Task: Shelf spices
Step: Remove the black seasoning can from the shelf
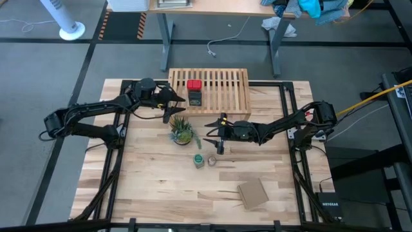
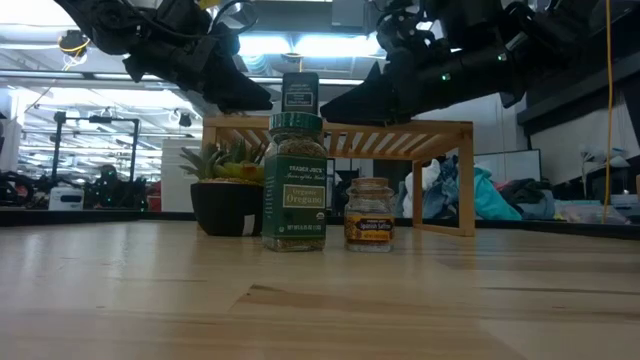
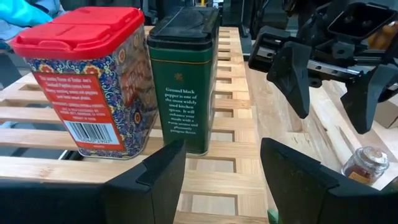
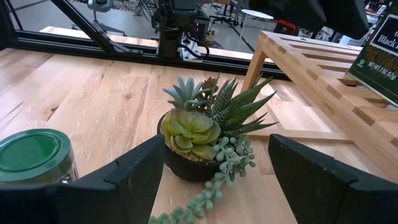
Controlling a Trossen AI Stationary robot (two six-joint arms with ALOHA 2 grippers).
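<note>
A: Where are the tins?
B: Red tin (image 3: 84, 81) and dark tin (image 3: 183, 74) stand on the shelf (image 1: 225, 90); left gripper (image 3: 217, 171) gapes empty before them.
A: The right gripper (image 4: 217, 168)?
B: Wide apart, off the shelf, near the green-capped jar (image 4: 34, 155).

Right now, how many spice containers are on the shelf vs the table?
2 on the shelf: red tin, dark tin. 2 on the table: green-capped jar, small brown jar. None appear hidden.

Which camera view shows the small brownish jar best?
The low view: the brownish jar stands whole, label facing. The high view shows only its top, the left wrist view a partial glimpse, the right wrist view nothing.
</note>
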